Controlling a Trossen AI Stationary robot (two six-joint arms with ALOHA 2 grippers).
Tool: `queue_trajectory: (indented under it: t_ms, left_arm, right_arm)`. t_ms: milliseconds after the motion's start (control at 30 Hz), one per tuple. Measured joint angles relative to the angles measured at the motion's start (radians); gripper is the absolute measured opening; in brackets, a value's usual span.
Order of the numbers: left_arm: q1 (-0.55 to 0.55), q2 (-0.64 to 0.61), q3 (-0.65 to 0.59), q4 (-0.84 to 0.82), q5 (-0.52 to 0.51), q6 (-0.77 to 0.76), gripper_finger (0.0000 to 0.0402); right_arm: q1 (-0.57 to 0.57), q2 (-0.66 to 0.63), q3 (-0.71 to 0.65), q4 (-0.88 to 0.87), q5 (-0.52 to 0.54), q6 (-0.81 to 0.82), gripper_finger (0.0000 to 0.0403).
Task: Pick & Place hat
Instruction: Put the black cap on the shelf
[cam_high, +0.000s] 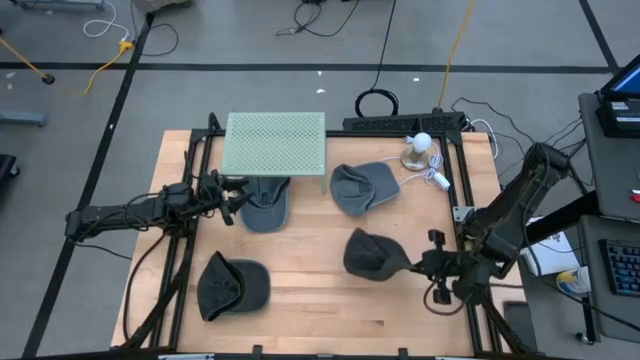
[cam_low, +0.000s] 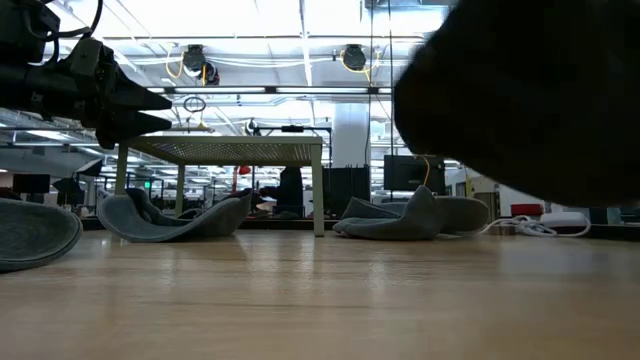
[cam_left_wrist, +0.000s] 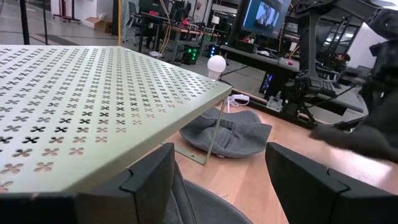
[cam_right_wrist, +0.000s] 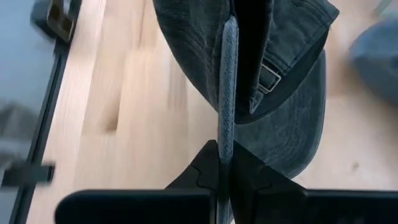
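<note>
Four grey caps share the wooden table (cam_high: 300, 290). Left gripper (cam_high: 232, 200), fingers spread wide and empty, hovers at the near edge of the green perforated stand (cam_high: 276, 142), just beside the cap tucked under it (cam_high: 266, 205). Another cap (cam_high: 232, 285) lies front-left, a third (cam_high: 362, 186) beyond centre. Right gripper (cam_high: 412, 265) pinches the held cap (cam_high: 372, 255) by its edge, lifted, crown hanging leftward toward bare board at centre.

Your dark grey hat (cam_high: 372, 255), clamped at its edge by the right gripper (cam_high: 418, 265), held clear of the table (cam_high: 320, 305), strap buckle showing.
</note>
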Motion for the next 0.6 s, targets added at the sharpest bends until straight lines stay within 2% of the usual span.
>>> queue_trajectory:
  t_ms: [433, 600]
  left_arm:
    - [0.0, 0.0, 0.0, 0.0, 0.0, 0.0, 0.0257]
    - [0.0, 0.0, 0.0, 0.0, 0.0, 0.0, 0.0257]
  right_arm:
    - [0.0, -0.049, 0.001, 0.185, 0.417, -0.052, 0.0005]
    - [-0.02, -0.049, 0.001, 0.316, 0.56, -0.141, 0.0005]
